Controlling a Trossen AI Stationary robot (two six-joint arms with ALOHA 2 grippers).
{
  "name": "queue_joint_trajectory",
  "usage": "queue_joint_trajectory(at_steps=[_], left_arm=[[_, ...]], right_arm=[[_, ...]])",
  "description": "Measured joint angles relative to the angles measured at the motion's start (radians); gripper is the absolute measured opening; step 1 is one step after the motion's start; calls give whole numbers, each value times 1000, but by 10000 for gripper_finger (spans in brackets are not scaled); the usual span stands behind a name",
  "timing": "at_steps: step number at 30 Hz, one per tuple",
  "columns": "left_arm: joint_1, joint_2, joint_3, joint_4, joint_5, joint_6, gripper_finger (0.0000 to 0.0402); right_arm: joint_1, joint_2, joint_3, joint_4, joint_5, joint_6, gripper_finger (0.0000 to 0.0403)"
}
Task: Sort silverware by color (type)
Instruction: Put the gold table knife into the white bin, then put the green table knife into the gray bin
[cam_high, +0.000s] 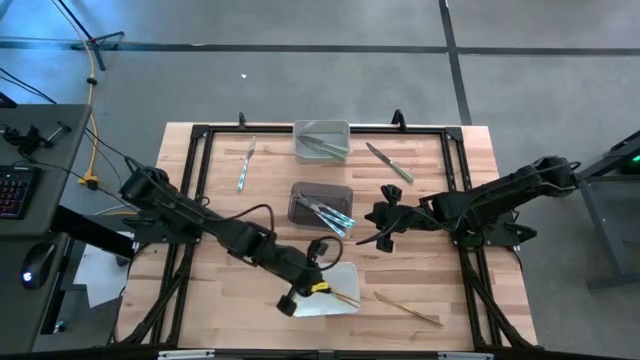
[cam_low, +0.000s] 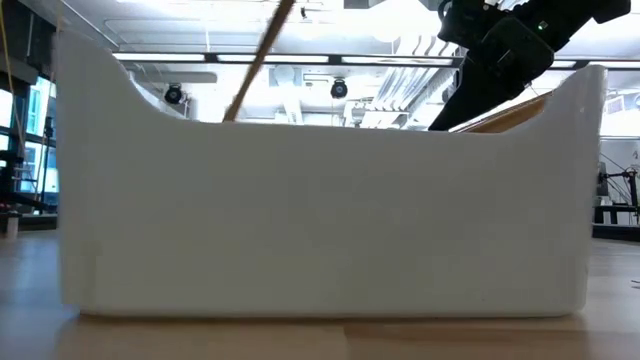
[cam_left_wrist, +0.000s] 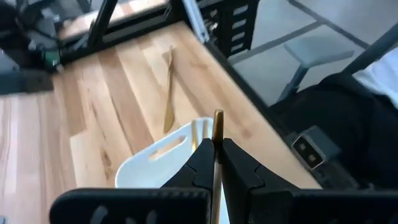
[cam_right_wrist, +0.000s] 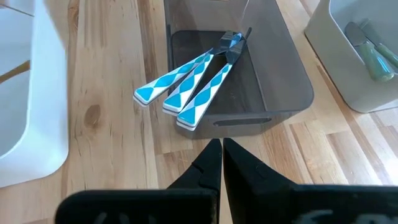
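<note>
you are in the middle of putting a wood-coloured utensil (cam_left_wrist: 217, 134) away. your left gripper (cam_left_wrist: 216, 163) is squeezed shut on it, and the thin tan stick pokes out past the fingertips. it hangs right over the white bin (cam_high: 335, 292) at the near edge of the table, where one or two other tan pieces already lie.

next, i think you need to lower it a bit so it sits inside the white walls, then let go. go slow, so it does not tip out over the rim.

the left arm reaches long and low across the table to that bin, with its wrist pointing down and forward.

your right gripper (cam_high: 383, 228) is closed and holds nothing. it waits just beside the dark bin (cam_high: 321, 192) in the middle, where three blue-and-white checked utensils (cam_right_wrist: 186, 87) rest with their handles sticking over the edge.

the far grey bin (cam_high: 322, 130) has green utensils (cam_high: 326, 146) in it.

three pieces are still loose on the table: a tan one (cam_high: 408, 308) near the white bin, a green knife (cam_high: 390, 163) just beside the grey bin, and a pale blue one (cam_high: 246, 165) farther left. those still need sorting.
</note>
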Motion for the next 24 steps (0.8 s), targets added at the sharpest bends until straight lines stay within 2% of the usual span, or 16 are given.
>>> queue_joint_trajectory(at_steps=[9,20,24], left_arm=[[49,75,0,-4,51,-43,8],[52,84,0,-32,53,-43,82],[42,72,-1,-80,36,9,91]], right_arm=[[0,0,0,-27,0,4,0],[0,0,0,-37,0,10,0],[0,0,0,-48,0,11,0]])
